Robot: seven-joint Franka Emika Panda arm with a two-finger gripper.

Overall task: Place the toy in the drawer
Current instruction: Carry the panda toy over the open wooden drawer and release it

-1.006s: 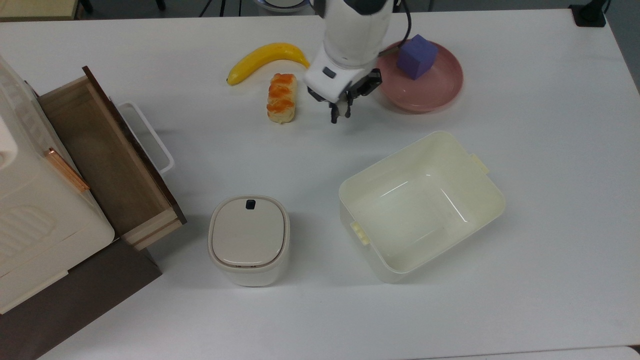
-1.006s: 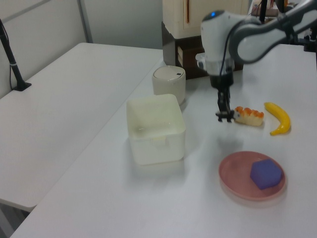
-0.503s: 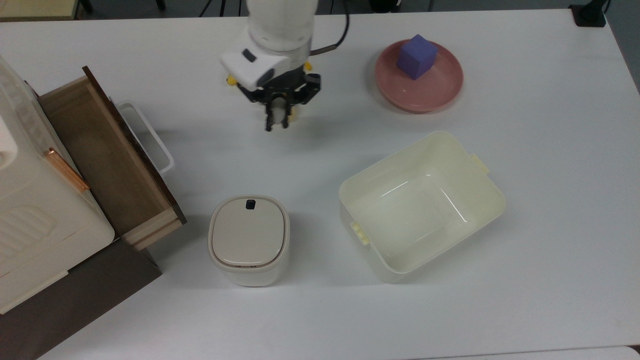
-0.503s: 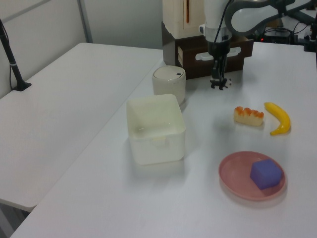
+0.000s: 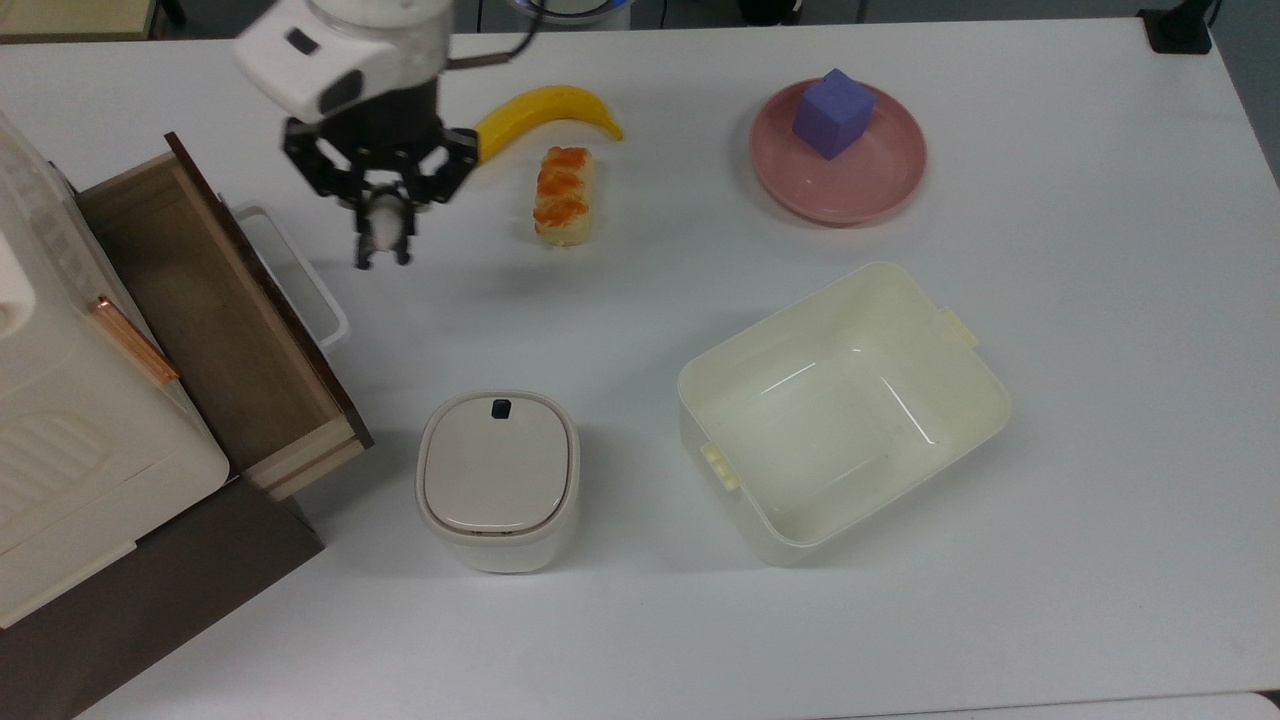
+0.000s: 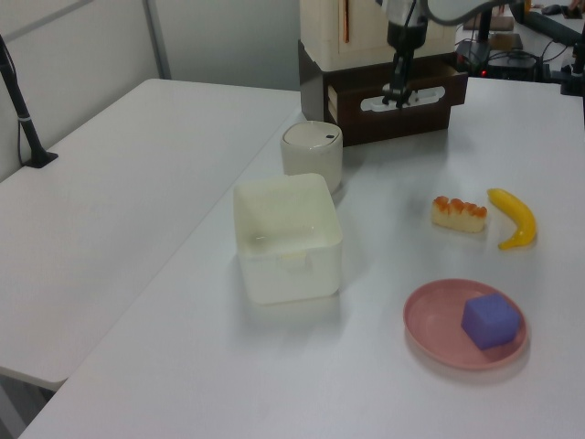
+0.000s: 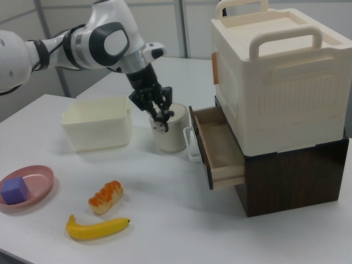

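Black fingers of the gripper (image 5: 382, 250) are pinched on the toy (image 5: 383, 225), held in the air beside the open drawer (image 5: 215, 320).
Taking the drawer as the landmark: the toy hangs just off its dark front panel, near the white loop handle (image 5: 300, 275) (towards the top view's right of it), above the white table (image 5: 1050, 400) and not over the wooden inside; in the right view the gripper (image 7: 160, 122) sits in front of the small lidded white container (image 7: 169, 131), which stands just beside the drawer's front. Farther from the drawer lie the bread piece (image 5: 563, 196) and banana (image 5: 545, 112), then the cream bin (image 5: 845, 410), and farthest the pink plate (image 5: 870, 180) bearing a purple cube (image 5: 833, 113).
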